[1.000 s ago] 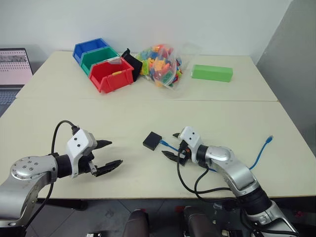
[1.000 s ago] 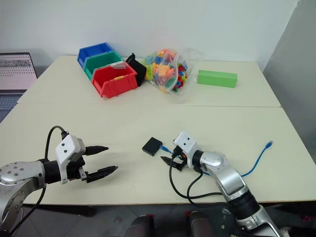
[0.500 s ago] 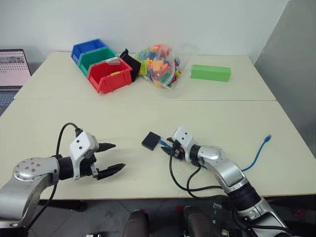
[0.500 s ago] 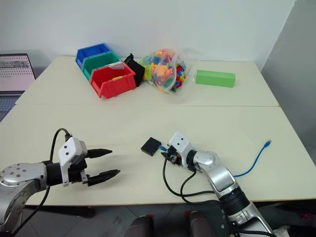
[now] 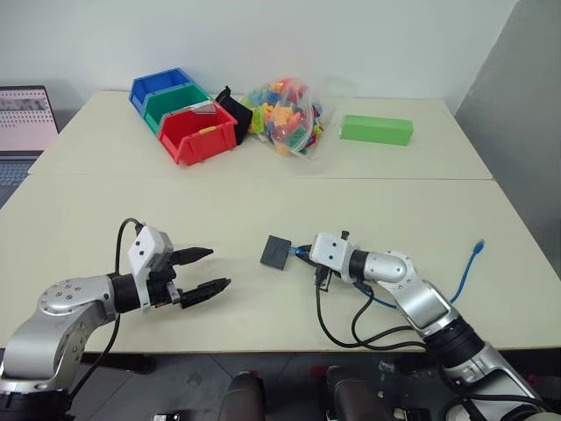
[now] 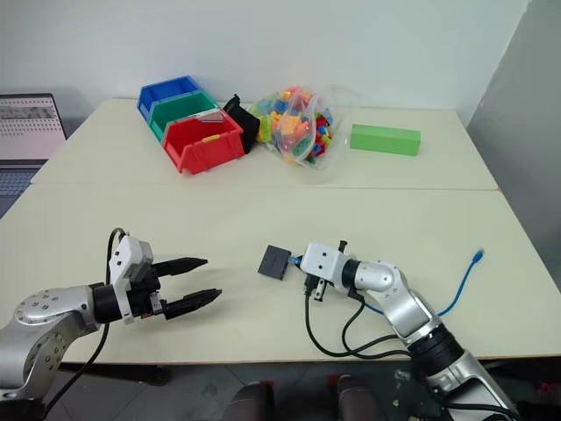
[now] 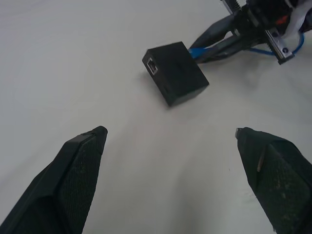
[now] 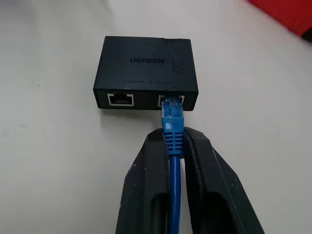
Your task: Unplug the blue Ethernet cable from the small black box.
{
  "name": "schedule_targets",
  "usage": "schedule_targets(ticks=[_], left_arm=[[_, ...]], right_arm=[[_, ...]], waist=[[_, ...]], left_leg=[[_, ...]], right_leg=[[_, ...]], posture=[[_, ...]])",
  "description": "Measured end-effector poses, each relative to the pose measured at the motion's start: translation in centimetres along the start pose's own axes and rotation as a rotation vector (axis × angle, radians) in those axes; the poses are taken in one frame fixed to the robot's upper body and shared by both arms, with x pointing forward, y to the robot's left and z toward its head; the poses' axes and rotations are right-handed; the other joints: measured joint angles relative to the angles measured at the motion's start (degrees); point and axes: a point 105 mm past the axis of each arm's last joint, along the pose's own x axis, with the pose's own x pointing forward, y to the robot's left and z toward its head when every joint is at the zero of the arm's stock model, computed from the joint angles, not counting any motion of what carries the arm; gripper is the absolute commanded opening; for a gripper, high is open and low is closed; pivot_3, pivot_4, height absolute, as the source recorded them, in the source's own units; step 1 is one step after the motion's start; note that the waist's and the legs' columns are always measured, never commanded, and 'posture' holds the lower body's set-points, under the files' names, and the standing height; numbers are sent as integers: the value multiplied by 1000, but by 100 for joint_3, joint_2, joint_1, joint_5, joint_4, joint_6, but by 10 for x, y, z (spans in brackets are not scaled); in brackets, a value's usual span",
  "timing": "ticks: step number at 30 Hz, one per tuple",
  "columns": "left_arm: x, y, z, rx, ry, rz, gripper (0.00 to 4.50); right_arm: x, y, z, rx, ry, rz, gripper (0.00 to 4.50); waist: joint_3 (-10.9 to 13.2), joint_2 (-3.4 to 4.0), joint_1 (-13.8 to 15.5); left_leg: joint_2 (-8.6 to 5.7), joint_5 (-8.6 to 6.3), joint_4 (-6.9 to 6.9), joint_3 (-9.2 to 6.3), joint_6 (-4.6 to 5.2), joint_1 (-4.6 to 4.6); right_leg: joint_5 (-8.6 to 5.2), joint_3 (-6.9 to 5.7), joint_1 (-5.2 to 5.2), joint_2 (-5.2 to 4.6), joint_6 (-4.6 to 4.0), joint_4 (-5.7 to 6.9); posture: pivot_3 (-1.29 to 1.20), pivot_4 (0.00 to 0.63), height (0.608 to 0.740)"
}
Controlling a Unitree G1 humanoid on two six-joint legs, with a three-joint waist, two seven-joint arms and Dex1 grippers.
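Currently the blue Ethernet cable (image 8: pixel 173 131), plugged into the small black box (image 8: pixel 146 73) on the surface (image 5: pixel 263 202), is clamped by the right gripper (image 8: pixel 174 146); left gripper (image 5: pixel 206 270) jaws are spread wide.

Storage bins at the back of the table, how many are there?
3, in a touching row at the table's far left: blue bin farthest back, green bin in the middle, red bin nearest. None appears hidden.

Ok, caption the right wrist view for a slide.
Right gripper shut on the blue Ethernet cable just behind its plug, still seated in the small black box.
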Motion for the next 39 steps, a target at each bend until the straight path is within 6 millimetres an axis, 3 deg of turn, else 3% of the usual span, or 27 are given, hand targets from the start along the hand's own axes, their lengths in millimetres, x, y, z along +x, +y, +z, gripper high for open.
schedule_targets(ticks=[3, 7, 12, 19, 20, 28, 35, 37, 39], left_arm=[[5, -3, 5, -44, -28, -50, 4500], [11, -10, 11, -95, -50, -122, 4500], [32, -20, 23, -161, -85, -207, 4500], [38, -28, 28, -237, -101, -266, 4500], [38, -28, 30, -243, -105, -272, 4142], [39, -31, 33, -307, -116, -306, 2698], [34, -28, 41, -345, -147, -301, 1063], [34, -28, 40, -355, -145, -298, 786], [34, -28, 40, -358, -146, -298, 785]], right_arm=[[-4, -7, 19, -143, -71, 24, 114], [-8, -3, 28, -229, -123, 66, 114], [-8, -11, 51, -362, -190, 71, 114], [-8, -10, 57, -399, -219, 76, 114], [-7, -11, 58, -403, -221, 77, 114], [-7, -11, 60, -415, -227, 81, 114], [-10, -14, 64, -440, -245, 62, 113], [-10, -14, 64, -446, -247, 61, 113], [-10, -14, 64, -449, -247, 61, 113]], waist=[[-1, -1, -15], [0, -1, -12], [-1, -2, -3], [-1, -2, 0], [-1, -2, 0], [-1, -2, 1], [-1, -2, 1], [-1, -2, 3], [-1, -2, 3]], left_leg=[[2, 0, -1, -2, 0, 0], [1, 0, 0, -2, 0, -1], [0, 0, 5, -5, 0, 0], [0, 1, 5, -6, -1, 0], [0, 1, 6, -7, -1, 0], [0, 1, 5, -8, -1, 0], [0, 1, 5, -9, -1, 0], [0, 1, 5, -8, -1, 0], [0, 1, 6, -8, -1, 0]], right_leg=[[0, 0, 0, 2, 0, 0], [5, 3, 1, 1, -9, 0], [7, 2, 3, 2, -10, 4], [13, 2, 3, 1, -21, 5], [13, 3, 3, 1, -21, 5], [13, 3, 4, 1, -21, 5], [13, 4, 4, 1, -21, 5], [13, 5, 4, 0, -21, 5], [13, 5, 4, 0, -21, 5]], posture=[[0, 150, 740], [0, 150, 740], [0, 150, 740], [0, 150, 740], [0, 150, 740], [0, 150, 740], [0, 150, 740], [0, 150, 740], [0, 150, 740]])
